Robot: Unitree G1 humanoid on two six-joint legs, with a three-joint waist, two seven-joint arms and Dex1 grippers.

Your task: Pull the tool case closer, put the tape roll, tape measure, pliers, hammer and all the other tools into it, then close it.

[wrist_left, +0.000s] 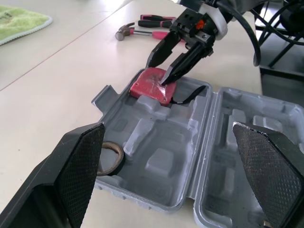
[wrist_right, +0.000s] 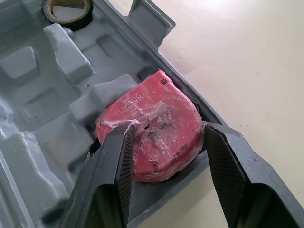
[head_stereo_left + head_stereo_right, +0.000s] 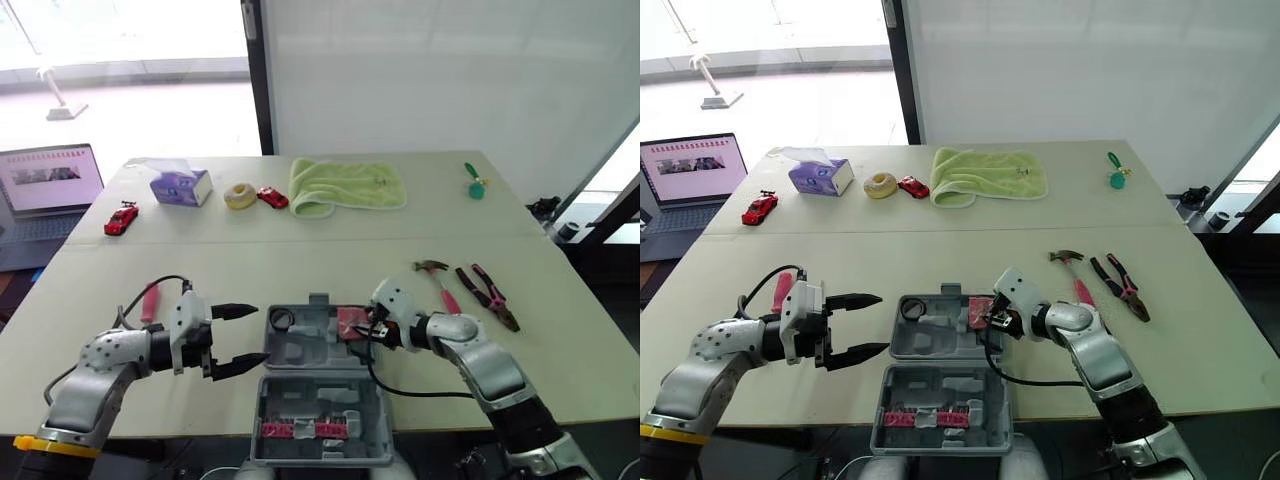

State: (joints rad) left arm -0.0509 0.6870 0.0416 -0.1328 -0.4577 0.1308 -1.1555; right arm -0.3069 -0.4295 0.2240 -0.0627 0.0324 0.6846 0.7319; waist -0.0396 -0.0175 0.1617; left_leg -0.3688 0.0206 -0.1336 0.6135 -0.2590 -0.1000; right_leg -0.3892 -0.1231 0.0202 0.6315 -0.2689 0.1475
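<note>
The grey tool case [image 3: 300, 350] lies open at the table's near edge, its lid [image 3: 320, 405] toward me. A dark tape roll [image 3: 281, 319] sits in its far left pocket. The red tape measure [image 2: 156, 128] rests in the far right pocket, and my right gripper [image 3: 362, 330] is shut on it, one finger on each side. To the left of the case, my left gripper [image 3: 245, 337] is wide open and holds nothing. A hammer [image 3: 438, 277] and pink-handled pliers [image 3: 488, 293] lie on the table right of the case. A pink-handled tool [image 3: 150, 300] lies behind my left arm.
Along the far side of the table are a red toy car [image 3: 121, 219], a purple tissue box [image 3: 181, 186], a pale yellow roll [image 3: 239, 196], a second small red car [image 3: 272, 197], a green towel [image 3: 345, 185] and a small green object [image 3: 475, 185]. A laptop [image 3: 45, 190] stands off the table's left.
</note>
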